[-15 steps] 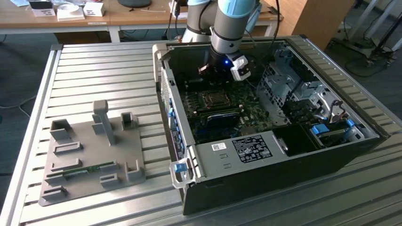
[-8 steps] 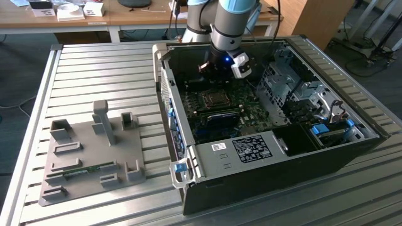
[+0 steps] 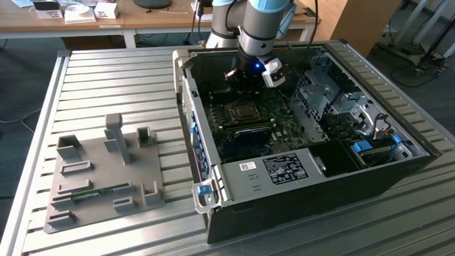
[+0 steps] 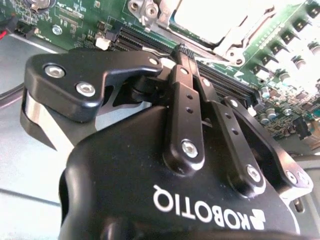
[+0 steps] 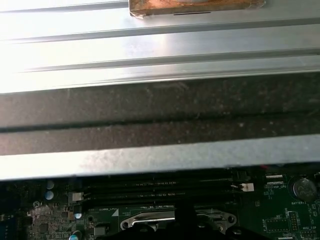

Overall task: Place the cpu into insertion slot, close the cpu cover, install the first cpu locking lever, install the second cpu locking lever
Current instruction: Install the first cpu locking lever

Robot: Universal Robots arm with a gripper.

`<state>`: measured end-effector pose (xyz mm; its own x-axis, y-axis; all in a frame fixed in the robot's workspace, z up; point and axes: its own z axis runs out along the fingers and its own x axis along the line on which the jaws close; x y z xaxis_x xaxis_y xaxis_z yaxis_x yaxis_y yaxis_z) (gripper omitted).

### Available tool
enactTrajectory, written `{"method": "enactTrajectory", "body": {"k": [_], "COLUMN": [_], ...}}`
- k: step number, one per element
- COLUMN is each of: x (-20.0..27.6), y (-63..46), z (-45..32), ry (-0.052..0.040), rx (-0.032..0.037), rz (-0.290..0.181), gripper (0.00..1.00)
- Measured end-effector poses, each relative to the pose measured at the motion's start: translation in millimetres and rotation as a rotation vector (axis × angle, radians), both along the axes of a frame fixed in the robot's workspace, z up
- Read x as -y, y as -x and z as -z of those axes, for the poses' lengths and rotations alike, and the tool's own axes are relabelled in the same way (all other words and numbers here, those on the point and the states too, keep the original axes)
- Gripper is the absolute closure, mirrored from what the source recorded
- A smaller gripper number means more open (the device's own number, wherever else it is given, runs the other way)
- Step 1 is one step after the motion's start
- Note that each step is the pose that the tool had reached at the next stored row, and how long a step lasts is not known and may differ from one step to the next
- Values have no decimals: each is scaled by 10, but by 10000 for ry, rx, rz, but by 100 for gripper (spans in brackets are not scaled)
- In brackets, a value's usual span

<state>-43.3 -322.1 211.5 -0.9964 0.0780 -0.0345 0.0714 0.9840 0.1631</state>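
An open computer case (image 3: 213,176) lies on the slatted metal table, with the green motherboard (image 3: 267,125) inside it. The cpu (image 3: 243,111) (image 4: 205,17) sits in its socket, its silvery top showing. The cpu cover (image 4: 235,37) (image 5: 150,218) lies flat around it as a metal frame. My gripper (image 3: 244,92) (image 4: 181,50) hangs just over the board, beside the socket's edge toward the case's far wall and near the black memory slots (image 4: 225,82). Its fingers meet at the tips, shut with nothing visibly between them. A thin metal rod (image 4: 152,50) runs next to the fingertips.
The case walls (image 3: 186,96) surround the arm. A drive cage (image 3: 331,101) stands at the exterior view's right, and a labelled grey box (image 3: 284,168) sits at the near end. On the table at the exterior view's left is a grey fixture plate (image 3: 106,176) with a green stick (image 3: 92,194).
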Motion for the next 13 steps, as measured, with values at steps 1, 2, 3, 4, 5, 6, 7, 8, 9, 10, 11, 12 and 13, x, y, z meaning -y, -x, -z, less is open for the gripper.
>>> {"method": "enactTrajectory", "body": {"k": [1,2,3,4,5,6,7,8,9,10,11,12,13], "x": [0,1,0,0,0,0,0,0,0,0,1,1,0], "y": [7,19,32,43,54,58,58,58,59,59,60,60,60], "z": [0,0,0,1,1,1,1,1,1,1,-4,-12,-22], "ry": [1,2,1,0,0,1,1,1,1,1,2,3,2], "rx": [3,9,15,23,29,32,32,33,33,33,30,24,20], "rz": [0,0,1,1,2,1,1,0,0,0,0,2,3], "gripper": [89,89,89,89,89,89,89,89,89,89,89,89,89]}}
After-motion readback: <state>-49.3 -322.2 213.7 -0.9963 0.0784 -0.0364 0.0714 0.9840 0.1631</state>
